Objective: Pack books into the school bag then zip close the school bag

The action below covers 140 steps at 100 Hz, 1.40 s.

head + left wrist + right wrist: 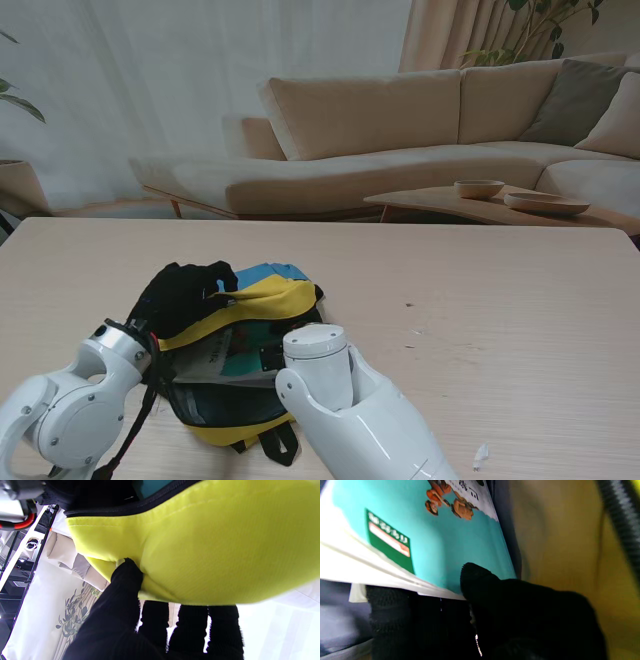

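Observation:
The yellow, black and blue school bag (262, 300) lies open on the table near me. My left hand (180, 290), in a black glove, is shut on the bag's yellow flap (200, 555), thumb on one side and fingers (220, 625) on the other, holding the flap up. A teal-covered book (235, 352) lies partly inside the opening. My right hand (510, 620) is inside the bag, its thumb pressed on the teal cover (450, 537) and its fingers under the pages, pinching the book. In the stand view the right forearm (340, 410) hides that hand.
The light wooden table (480, 320) stretches to my right and farther from me. The bag's black straps (282, 445) hang by the near edge. A small white scrap (481, 456) lies at near right. A sofa and a low table with bowls stand beyond.

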Each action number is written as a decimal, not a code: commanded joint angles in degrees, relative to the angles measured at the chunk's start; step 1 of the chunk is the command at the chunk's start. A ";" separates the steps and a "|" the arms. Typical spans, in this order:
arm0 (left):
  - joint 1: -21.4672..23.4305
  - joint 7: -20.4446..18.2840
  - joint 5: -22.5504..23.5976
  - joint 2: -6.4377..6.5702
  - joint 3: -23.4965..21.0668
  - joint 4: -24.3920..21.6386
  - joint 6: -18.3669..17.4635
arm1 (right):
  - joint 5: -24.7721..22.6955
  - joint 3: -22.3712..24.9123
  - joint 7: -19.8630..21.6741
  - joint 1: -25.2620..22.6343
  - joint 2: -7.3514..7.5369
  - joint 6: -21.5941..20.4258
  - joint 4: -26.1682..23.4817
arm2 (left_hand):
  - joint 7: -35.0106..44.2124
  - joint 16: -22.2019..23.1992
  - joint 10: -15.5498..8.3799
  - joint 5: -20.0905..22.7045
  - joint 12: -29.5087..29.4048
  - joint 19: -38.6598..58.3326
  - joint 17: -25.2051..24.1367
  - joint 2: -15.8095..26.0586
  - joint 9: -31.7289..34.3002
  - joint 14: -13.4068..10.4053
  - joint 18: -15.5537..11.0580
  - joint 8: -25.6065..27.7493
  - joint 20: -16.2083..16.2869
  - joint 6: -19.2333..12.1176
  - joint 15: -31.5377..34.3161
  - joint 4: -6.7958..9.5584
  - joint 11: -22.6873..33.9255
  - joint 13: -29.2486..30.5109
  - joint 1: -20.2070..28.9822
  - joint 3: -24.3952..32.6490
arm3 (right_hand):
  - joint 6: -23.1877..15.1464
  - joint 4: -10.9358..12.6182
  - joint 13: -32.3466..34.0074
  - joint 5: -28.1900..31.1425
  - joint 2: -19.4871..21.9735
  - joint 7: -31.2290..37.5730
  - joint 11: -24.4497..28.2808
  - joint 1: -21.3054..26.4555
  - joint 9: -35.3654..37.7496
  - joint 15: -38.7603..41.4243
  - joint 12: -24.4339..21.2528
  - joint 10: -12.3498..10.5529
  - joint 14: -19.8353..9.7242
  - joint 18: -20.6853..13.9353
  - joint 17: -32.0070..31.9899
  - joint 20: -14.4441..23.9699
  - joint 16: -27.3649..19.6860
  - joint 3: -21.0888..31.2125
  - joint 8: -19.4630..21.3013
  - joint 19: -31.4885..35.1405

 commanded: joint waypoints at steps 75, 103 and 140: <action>0.65 -1.03 0.14 -0.27 -0.62 -0.50 0.38 | -1.33 1.50 12.58 -2.20 3.77 0.42 -5.73 | 5.19 1.15 -0.85 -0.62 -0.12 1.99 -0.81 5.14 0.04 1.31 1.37 2.72 0.79 -1.40 0.53 2.07 2.04 -0.05 4.87 -0.04 | 1.70 9.32 -21.97 -23.98 0.27 -16.61 -14.34 -18.40 -35.10 -30.35 -2.96 -1.42 -1.20 6.05 -20.28 -4.18 -10.92 -4.68 -5.17 -15.51; 0.02 -1.43 0.43 -0.20 -0.44 -0.20 0.89 | -3.43 3.16 17.44 -4.56 6.58 -0.04 -9.55 | 5.24 1.15 -0.85 -0.62 -0.12 2.01 -0.79 5.14 0.04 1.27 1.40 2.75 0.79 -1.37 0.53 2.04 2.06 -0.08 4.86 -0.03 | 1.67 9.64 -30.61 -33.15 2.47 -19.45 -22.30 -22.08 -41.30 -41.80 -7.13 -3.20 -4.05 2.06 -31.86 -8.75 -16.88 -7.86 -11.51 -27.50; -1.00 -1.88 -0.04 -0.15 -0.18 0.82 1.41 | -3.84 6.30 22.15 -10.14 10.22 -1.42 -17.31 | 5.25 1.16 -0.95 -0.62 -0.12 1.99 -0.84 5.13 0.05 1.26 1.27 2.76 0.77 -1.34 0.52 2.07 2.09 -0.14 4.87 -0.05 | 1.30 10.15 -30.99 -29.62 6.59 -17.71 -15.76 -20.05 -40.53 -39.62 -4.23 -3.51 -5.31 -1.33 -37.73 -9.01 -15.76 -9.42 -11.67 -28.44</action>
